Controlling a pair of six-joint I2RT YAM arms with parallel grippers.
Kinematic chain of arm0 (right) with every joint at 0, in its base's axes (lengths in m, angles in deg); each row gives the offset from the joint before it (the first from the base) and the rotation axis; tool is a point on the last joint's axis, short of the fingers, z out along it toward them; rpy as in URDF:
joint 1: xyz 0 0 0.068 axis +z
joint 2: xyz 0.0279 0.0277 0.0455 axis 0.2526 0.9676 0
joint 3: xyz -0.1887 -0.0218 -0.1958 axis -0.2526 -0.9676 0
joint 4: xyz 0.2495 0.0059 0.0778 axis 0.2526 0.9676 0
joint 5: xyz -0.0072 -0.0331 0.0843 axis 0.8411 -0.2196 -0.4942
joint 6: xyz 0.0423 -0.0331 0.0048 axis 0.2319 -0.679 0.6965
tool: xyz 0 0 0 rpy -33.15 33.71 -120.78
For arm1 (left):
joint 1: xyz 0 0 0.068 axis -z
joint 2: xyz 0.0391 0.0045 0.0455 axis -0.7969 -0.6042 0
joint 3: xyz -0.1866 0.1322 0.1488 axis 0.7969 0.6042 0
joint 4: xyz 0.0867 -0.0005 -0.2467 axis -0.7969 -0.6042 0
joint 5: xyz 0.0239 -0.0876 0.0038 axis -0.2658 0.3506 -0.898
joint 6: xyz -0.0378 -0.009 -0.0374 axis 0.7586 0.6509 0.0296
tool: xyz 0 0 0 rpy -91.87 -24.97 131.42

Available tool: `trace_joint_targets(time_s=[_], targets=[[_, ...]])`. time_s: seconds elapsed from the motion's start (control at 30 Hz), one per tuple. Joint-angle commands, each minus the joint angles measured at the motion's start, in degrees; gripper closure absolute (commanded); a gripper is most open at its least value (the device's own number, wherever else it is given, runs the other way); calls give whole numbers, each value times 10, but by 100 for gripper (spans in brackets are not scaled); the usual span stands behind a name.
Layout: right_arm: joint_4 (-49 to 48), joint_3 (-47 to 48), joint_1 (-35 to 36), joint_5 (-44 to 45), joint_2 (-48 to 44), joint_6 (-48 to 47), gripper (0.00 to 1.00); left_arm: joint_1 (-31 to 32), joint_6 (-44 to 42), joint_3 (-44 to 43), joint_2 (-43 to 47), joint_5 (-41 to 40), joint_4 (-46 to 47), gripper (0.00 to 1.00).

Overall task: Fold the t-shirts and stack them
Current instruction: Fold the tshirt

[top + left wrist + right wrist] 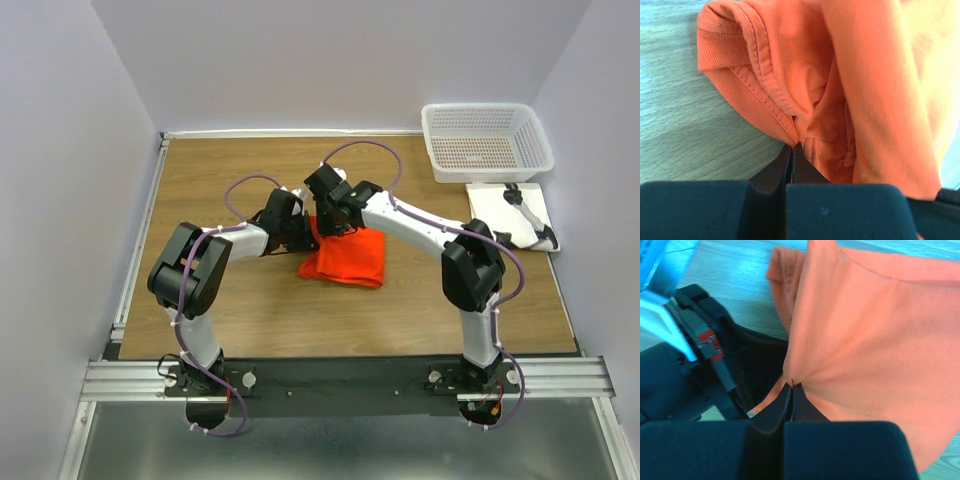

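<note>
Pinching the orange-red t-shirt (805,65) just beside its ribbed edge, the left gripper (792,148) has both fingers pressed together on the cloth. The right gripper (791,386) is closed too, with a fold of the plain fabric caught between its tips, close to the left arm. The t-shirt lies bunched on the wooden table (250,320), near the middle, at both wrists. Farther right is a folded white t-shirt (485,210), and behind it a white mesh basket (487,140).

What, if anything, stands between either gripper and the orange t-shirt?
Nothing visible. The left gripper is shut on the t-shirt beside a ribbed, stitched edge, and the right gripper is shut on a fold of plain cloth.
</note>
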Motion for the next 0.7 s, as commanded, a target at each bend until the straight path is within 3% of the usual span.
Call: trace_joint_targets(time_s=[0.0, 0.57, 0.6, 0.67], targets=[[4, 27, 11, -20, 21, -5, 99, 7, 1, 23, -20, 4, -21, 100], [-51, 19, 15, -30, 42, 12, 99, 7, 17, 33, -15, 1, -10, 100], [-52, 11, 16, -32, 35, 13, 83, 6, 23, 40, -5, -5, -10, 98], [-53, 4, 15, -31, 28, 14, 78, 6, 27, 43, 3, -10, -10, 95]])
